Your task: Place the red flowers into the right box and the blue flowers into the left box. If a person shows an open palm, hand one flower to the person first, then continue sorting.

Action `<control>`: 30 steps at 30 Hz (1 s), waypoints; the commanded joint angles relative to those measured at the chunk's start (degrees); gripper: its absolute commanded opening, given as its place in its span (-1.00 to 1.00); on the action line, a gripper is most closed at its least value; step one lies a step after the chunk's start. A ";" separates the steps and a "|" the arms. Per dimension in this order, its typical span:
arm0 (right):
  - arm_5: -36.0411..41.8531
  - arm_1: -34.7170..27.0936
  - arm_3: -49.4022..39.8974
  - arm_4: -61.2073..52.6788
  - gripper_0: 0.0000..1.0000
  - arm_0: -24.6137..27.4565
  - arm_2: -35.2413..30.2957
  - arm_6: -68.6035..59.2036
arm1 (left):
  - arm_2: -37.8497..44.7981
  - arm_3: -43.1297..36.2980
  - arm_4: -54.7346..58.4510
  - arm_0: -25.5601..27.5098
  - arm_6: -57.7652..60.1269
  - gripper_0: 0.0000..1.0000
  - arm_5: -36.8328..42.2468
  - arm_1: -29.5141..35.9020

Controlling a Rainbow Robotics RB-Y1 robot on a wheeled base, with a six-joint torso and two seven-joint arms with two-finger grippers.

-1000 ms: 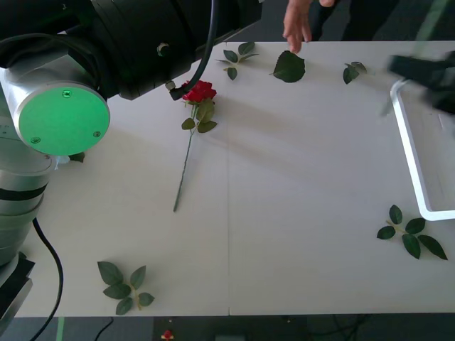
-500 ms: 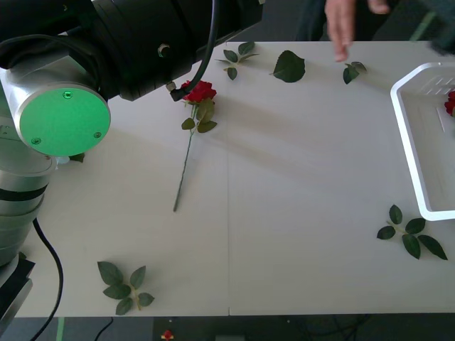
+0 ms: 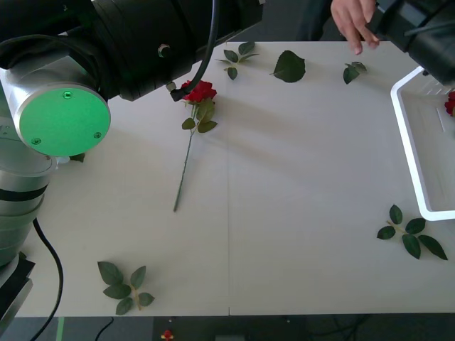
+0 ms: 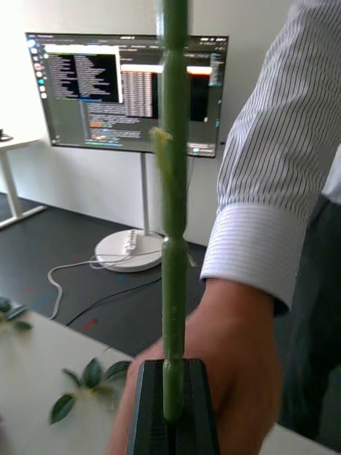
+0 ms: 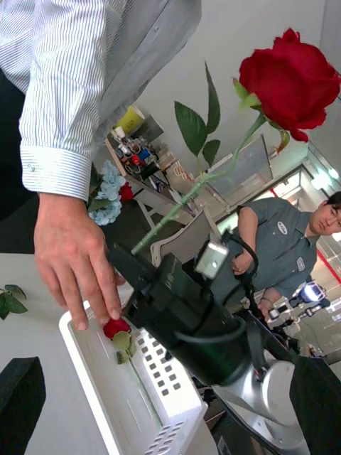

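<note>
My right gripper is shut on the green stem of a red flower, held upright in the air at the table's far right corner. A person's hand with a striped sleeve is right beside that gripper, fingers pointing down. A second red flower lies in the right box. Another red flower lies on the table at the far left, just under my left arm. The left gripper is open and holds nothing. The left box is out of view.
Loose green leaf sprigs lie at the far edge, by the right box and at the near left. A pale blue fluffy cluster shows far off behind the person's sleeve. White tabletop lies bare in the middle.
The person's hand slid right along the far edge. My right arm left the space over the right box and now sits at the far right corner beside that hand.
</note>
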 commanded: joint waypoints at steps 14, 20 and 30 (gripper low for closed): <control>-1.33 2.32 1.95 -0.20 1.00 -4.24 -0.82 1.19 | -0.53 -2.39 0.45 0.47 2.25 1.00 -0.89 -1.01; -1.33 2.32 1.69 -1.60 1.00 -4.15 -0.82 1.46 | -0.53 -2.39 0.45 0.47 2.25 1.00 -0.89 -1.01; 2.36 1.44 1.07 -5.65 1.00 -4.15 -0.91 1.10 | -0.53 -2.39 0.45 0.47 2.25 1.00 -0.89 -1.01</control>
